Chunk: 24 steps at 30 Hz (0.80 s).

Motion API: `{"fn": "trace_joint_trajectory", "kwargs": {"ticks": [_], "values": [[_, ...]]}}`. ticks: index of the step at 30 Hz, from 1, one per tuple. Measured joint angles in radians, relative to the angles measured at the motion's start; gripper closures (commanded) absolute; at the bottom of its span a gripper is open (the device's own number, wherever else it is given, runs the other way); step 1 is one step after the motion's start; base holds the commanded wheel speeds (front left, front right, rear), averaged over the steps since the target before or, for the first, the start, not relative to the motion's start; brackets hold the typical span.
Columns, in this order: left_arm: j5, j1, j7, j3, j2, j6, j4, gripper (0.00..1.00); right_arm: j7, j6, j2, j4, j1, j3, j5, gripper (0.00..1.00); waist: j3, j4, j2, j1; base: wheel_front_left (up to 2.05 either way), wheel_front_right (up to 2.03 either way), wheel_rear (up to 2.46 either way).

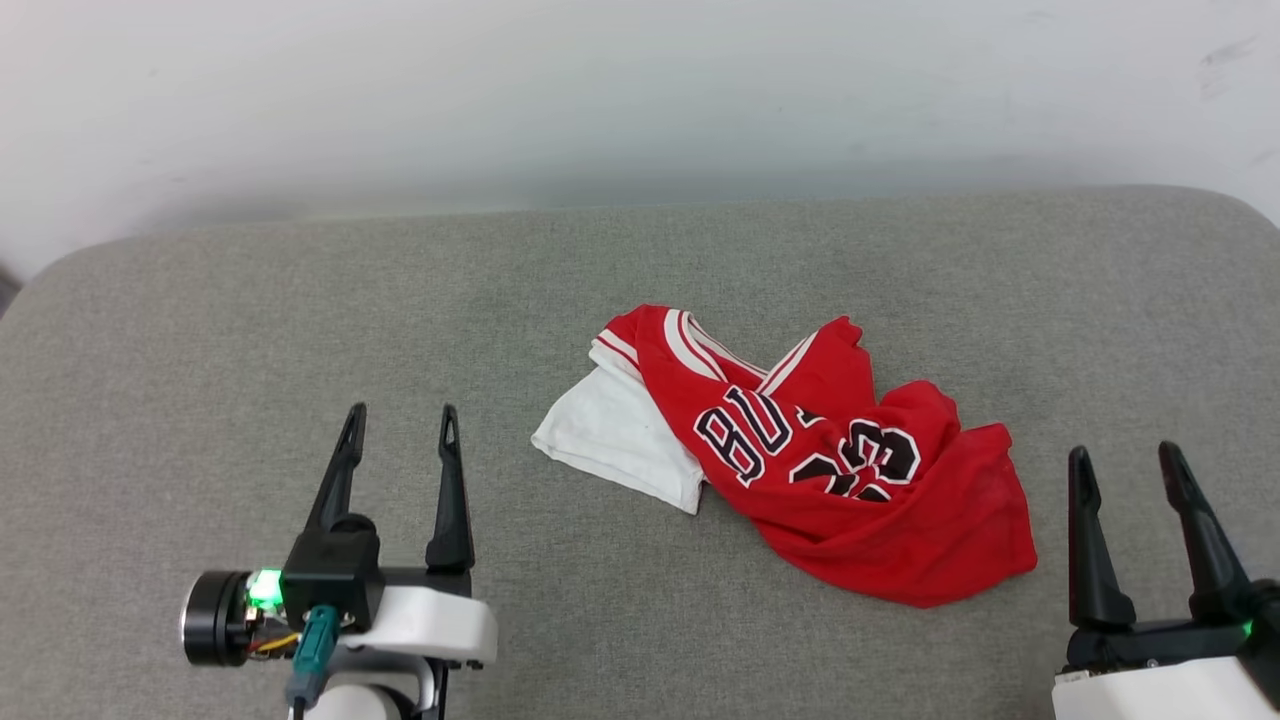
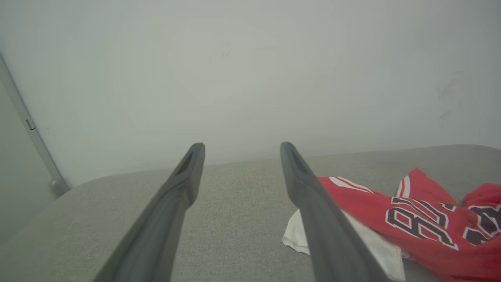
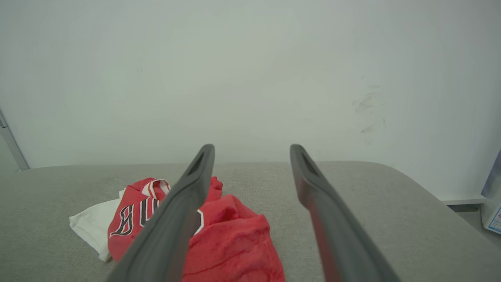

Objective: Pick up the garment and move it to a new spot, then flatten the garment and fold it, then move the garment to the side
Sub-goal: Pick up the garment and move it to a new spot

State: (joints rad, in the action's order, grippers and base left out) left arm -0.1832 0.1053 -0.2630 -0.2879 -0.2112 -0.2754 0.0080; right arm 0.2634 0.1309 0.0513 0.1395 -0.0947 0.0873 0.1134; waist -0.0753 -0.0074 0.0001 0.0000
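Note:
The garment (image 1: pixel 800 455) is a red jersey with a white sleeve and black white-edged lettering, lying crumpled near the middle of the grey padded surface (image 1: pixel 300 320). My left gripper (image 1: pixel 400 420) stands open to the garment's left, a hand's width from the white sleeve, with nothing between its fingers. My right gripper (image 1: pixel 1125 460) is open just right of the garment's red hem, also empty. In the left wrist view the garment (image 2: pixel 411 219) lies right of my left gripper (image 2: pixel 238 150). In the right wrist view the garment (image 3: pixel 235 231) lies low left, partly behind the left finger of my right gripper (image 3: pixel 252 150).
A pale wall (image 1: pixel 640 90) runs behind the padded surface's far edge. The surface has rounded corners at the far left and far right. A grey door frame (image 2: pixel 27 129) stands at the left; a white box (image 3: pixel 493 219) sits on the floor beyond the right edge.

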Motion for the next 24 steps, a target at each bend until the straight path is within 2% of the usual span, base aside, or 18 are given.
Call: {"fn": "trace_joint_trajectory", "kwargs": {"ticks": [12,24], "values": [[0.077,-0.107,0.000,0.128,0.092,0.097,-0.006,0.00,0.000,0.000,0.000,-0.033,-0.040,0.000,0.035,0.00,0.020,0.003,0.0000,0.0000,0.00,0.00,0.00],[0.110,-0.137,0.000,0.185,0.132,0.163,0.005,0.00,0.000,0.000,0.000,-0.040,-0.054,-0.004,0.039,0.00,0.028,0.010,0.0000,0.0000,0.00,0.00,0.00]]}}
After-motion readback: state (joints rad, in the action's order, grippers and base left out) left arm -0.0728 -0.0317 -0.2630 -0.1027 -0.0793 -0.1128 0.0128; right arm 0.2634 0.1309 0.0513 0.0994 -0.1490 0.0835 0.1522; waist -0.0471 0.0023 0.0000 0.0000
